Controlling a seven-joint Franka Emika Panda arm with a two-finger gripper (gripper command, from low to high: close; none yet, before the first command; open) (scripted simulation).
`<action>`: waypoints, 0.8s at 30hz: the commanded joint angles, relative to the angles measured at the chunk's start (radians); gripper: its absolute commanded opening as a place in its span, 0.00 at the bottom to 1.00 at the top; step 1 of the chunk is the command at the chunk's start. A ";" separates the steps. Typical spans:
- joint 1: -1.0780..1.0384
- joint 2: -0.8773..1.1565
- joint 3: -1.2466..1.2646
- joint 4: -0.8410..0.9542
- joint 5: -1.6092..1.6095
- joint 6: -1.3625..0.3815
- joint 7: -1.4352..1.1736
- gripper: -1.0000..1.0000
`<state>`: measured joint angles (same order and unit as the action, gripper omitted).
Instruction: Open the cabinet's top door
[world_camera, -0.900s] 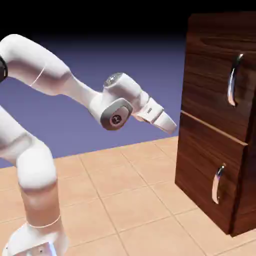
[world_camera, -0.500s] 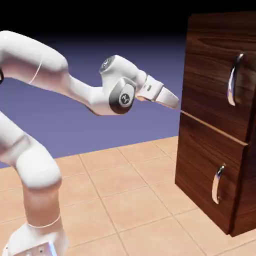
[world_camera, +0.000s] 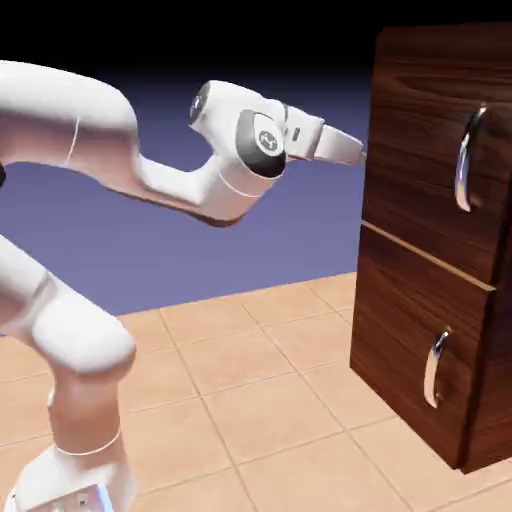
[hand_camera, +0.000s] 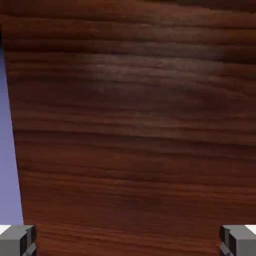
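tool (world_camera: 363, 156) wide open, holding nothing, near the wood-grain cabinet (world_camera: 425, 250) (its top door (world_camera: 430, 170) closed); pale tiled floor (world_camera: 250, 390), blue-violet backdrop (world_camera: 270, 240).

- A floor (world_camera: 230, 400) of square, peach-colored tiles spreads across the lower part of the exterior view, crossed by thin, pale joint lines.
- Behind it rises a plain blue-violet backdrop (world_camera: 310, 240), meeting the floor along a straight edge that climbs gently toward the exterior view's right.
- Higher up, the backdrop darkens smoothly into a black band (world_camera: 200, 30) along the top.
- Bright light falls on the tiles.
- In the hand view, a narrow blue-violet strip of backdrop lines the left edge.
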<state>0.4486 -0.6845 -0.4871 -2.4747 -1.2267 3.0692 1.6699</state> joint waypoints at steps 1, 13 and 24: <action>0.016 -0.004 -0.017 0.012 -0.044 0.001 0.033 0.50; 0.201 -0.053 -0.225 0.155 -0.565 0.015 0.428 0.50; 0.372 -0.097 -0.414 0.285 -1.044 0.027 0.790 0.50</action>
<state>0.8201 -0.7819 -0.9015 -2.1893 -2.2704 3.0966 2.4603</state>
